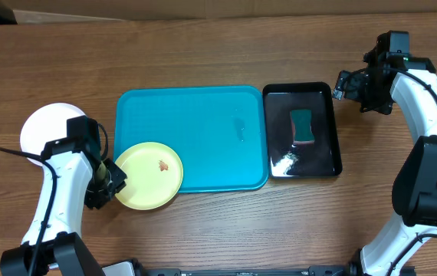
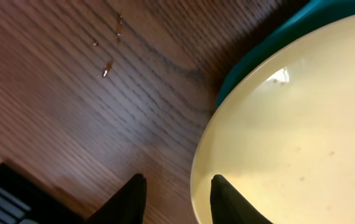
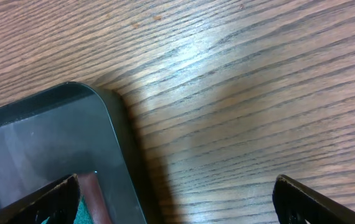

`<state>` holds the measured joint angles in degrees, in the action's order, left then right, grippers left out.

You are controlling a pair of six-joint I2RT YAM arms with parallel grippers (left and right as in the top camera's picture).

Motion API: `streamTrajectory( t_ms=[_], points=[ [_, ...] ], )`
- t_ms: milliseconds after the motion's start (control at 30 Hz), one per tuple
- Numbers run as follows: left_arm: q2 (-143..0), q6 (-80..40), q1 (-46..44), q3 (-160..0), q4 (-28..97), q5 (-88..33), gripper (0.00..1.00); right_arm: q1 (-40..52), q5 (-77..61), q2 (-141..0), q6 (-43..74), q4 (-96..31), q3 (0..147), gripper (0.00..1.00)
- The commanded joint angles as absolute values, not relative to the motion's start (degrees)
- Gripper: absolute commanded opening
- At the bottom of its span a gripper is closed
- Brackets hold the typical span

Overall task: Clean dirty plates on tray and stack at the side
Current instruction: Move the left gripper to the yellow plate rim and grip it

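Straddling the yellow-green plate (image 1: 153,175) at its left rim, L claw (image 1: 113,178) has one finger over it, one outside; can't tell if clenched. Plate overhangs turquoise tray (image 1: 195,115) at near-left corner, prob. so the rim's reachable. A white plate (image 1: 41,126) lies on table (image 1: 218,54) at left, likely the stack spot. R claw (image 3: 176,180) released, wide, by black tray (image 1: 335,130) w/ sponge (image 1: 303,126).

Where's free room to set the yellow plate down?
Free: the blue tray right of the yellow plate; table on the robot's side of it and the black tray. Crowded: left side, white plate beside the left gripper.
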<state>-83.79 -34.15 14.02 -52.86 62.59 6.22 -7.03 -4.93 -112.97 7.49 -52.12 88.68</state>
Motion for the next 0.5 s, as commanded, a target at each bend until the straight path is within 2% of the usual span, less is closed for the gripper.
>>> streamTrajectory(
  t_ms=[0,467],
  points=[
    [-83.00,-33.21,14.22,-50.54,61.19,5.48,0.35,-6.83,-4.56,-111.44,7.68,-51.90,89.32,1.00],
    [-83.02,-33.21,14.22,-47.00,57.56,4.82,0.22,-6.83,-4.56,-111.44,7.68,-51.90,89.32,1.00]
  ],
)
